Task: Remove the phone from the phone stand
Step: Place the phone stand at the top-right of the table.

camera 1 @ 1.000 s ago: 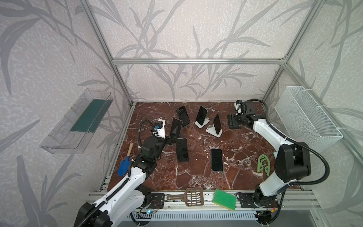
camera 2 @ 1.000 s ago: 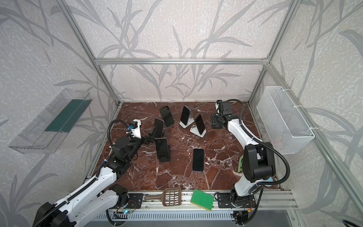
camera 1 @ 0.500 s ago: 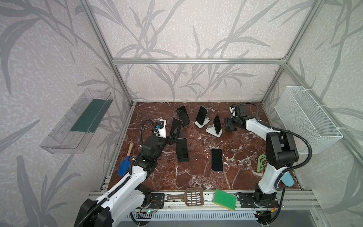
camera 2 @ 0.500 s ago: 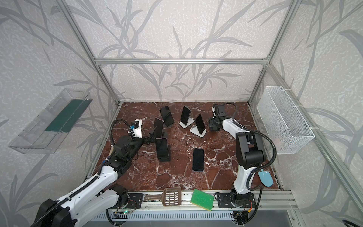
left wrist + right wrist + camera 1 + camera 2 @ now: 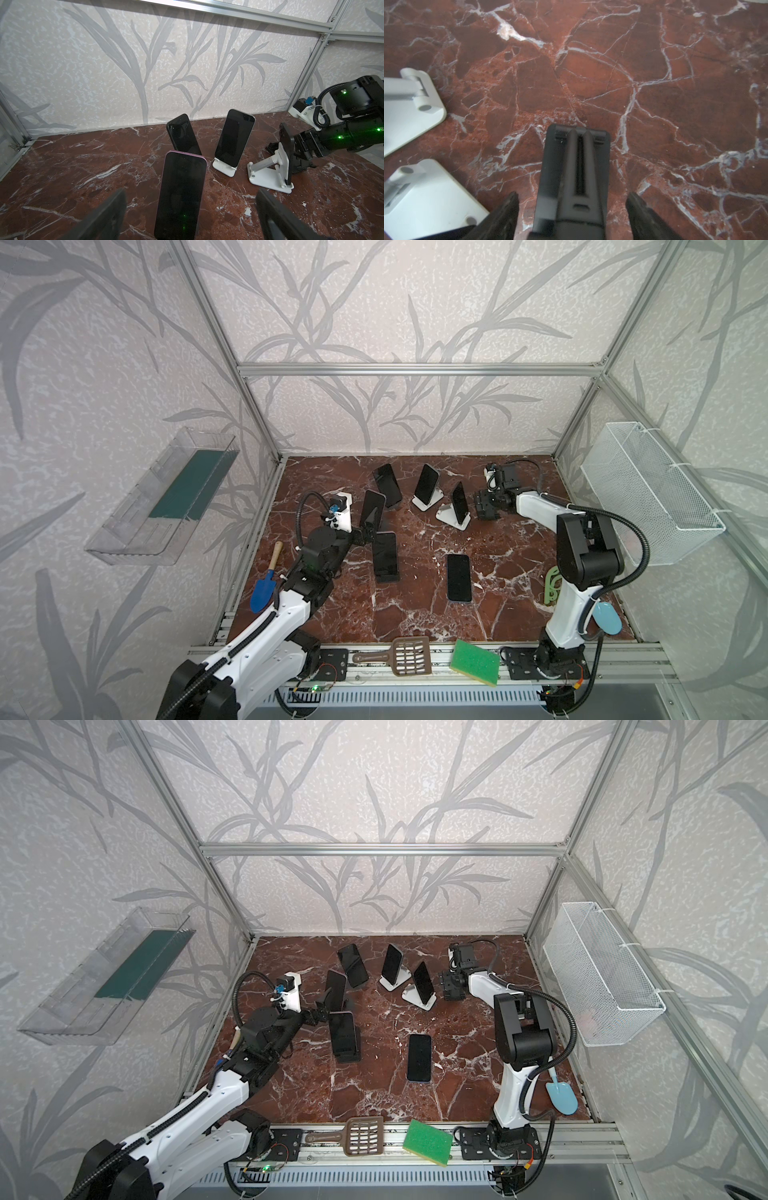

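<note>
Top views: on the marbled bench (image 5: pixel 415 614) five phones are seen propped at various tilts, and one, the flat phone (image 5: pixel 459 577), lies face up on the stone, free of any stand. The left gripper (image 5: pixel 367 536) is placed low, just beside the foot of the purple-edged phone (image 5: pixel 372 508). The right gripper (image 5: pixel 451 987) is placed just to the right of the edge-on phone (image 5: pixel 423 982), which leans on a white stand (image 5: pixel 417 1000). Left wrist view: the purple-edged phone (image 5: pixel 180 195) is shown upright and framed between the left jaws, which are spread wide and hold nothing; whether their tips reach its edges cannot be told. Behind it a dark phone (image 5: pixel 184 135) and a pale-rimmed phone (image 5: pixel 234 139) are seen, both propped, with the right arm beyond the edge-on phone. Right wrist view: the right jaws are shown apart, one on either side of an empty black stand (image 5: pixel 575 166) that lies on the bench. No contact with it is visible and no phone is held. Progress, as judged: the work is at the approach stage. The purple-edged phone, taken as the one addressed, has not been gripped or lifted off, so closing, lifting clear and setting down are left to be done.
</note>
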Controlling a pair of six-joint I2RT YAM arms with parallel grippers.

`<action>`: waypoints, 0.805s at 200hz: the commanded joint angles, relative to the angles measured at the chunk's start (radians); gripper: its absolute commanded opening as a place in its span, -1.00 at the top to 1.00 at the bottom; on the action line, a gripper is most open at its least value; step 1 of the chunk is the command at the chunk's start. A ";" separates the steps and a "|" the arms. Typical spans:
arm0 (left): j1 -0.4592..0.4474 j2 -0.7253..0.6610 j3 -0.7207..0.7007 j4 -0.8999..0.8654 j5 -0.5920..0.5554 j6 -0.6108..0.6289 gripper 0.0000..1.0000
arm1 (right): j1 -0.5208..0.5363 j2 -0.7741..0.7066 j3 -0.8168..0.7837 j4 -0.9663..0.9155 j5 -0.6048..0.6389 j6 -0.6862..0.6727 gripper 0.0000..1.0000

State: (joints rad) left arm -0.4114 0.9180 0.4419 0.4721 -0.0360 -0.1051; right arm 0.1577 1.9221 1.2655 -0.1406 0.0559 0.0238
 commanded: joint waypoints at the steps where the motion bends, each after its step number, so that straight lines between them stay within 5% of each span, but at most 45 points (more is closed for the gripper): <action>1: -0.003 0.002 -0.009 0.039 -0.011 0.007 -0.94 | -0.004 -0.006 0.023 0.002 0.017 -0.022 -0.78; 54: -0.003 -0.001 -0.004 0.044 -0.011 0.005 -0.94 | -0.004 -0.235 -0.052 0.006 -0.045 -0.059 -1.00; 101: -0.004 0.002 -0.008 0.057 0.006 0.001 -0.94 | -0.004 -0.429 -0.094 -0.005 -0.155 -0.075 -0.98; 161: -0.004 0.003 -0.015 0.069 0.016 -0.010 -0.94 | -0.004 -0.501 -0.231 0.217 -0.564 -0.135 -0.98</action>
State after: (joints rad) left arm -0.4114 0.9268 0.4408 0.5098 -0.0299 -0.1081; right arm 0.1558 1.4139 1.0798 -0.0334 -0.2859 -0.0731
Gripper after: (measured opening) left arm 0.972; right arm 0.991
